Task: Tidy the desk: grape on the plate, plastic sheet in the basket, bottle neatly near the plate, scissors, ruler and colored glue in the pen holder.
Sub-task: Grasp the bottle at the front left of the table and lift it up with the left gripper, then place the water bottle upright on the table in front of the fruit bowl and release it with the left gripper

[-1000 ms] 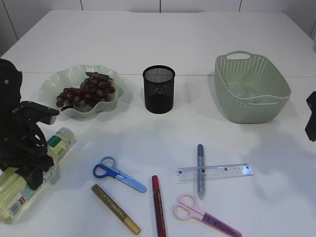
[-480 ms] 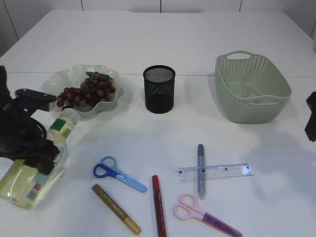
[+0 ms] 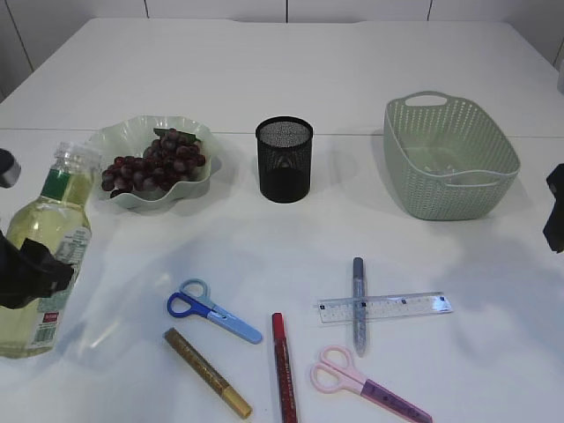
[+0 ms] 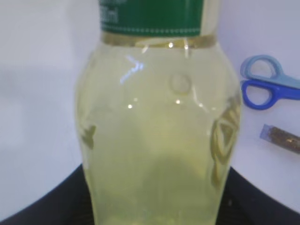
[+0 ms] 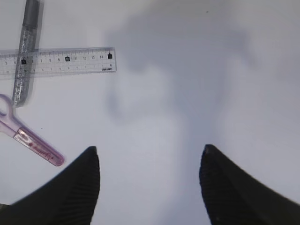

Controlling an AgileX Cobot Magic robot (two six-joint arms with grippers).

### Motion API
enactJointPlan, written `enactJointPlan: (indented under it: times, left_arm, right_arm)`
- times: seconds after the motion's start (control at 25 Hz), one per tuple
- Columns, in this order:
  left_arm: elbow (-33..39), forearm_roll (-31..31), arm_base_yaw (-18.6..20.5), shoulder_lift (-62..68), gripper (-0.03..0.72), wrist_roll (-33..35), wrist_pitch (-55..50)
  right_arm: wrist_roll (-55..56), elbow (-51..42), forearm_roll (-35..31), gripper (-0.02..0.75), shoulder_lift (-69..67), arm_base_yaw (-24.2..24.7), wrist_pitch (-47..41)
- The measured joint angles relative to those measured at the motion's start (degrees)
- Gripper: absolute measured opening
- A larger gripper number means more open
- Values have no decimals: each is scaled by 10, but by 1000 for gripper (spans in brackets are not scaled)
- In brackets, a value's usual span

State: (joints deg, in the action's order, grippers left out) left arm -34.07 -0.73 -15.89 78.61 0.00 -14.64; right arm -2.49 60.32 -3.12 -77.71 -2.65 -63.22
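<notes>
Left gripper (image 3: 22, 275) grasping bottle (image 3: 46, 248), near-upright at table's (image 3: 264, 79) left edge.
Right gripper (image 5: 149, 176) released, empty, above bare tabletop.

Left tool (image 3: 26, 273) — matte black, bulky; right tool (image 5: 150, 187) — black fingers (image 5: 75, 187), finely ribbed, tapered.

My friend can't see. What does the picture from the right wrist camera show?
Two black tool tips stand open over bare white table. At upper left, a clear plastic ruler crosses a silver glitter glue pen, with pink scissors below.
</notes>
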Motion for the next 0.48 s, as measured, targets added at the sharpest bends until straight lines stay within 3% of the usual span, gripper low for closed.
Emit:
enactJointPlan:
  times: [0.48]
  left_arm:
    - [136,-9,0,-35,414,-7,463]
  right_arm:
    - [-1,0,0,514,0,0,-5]
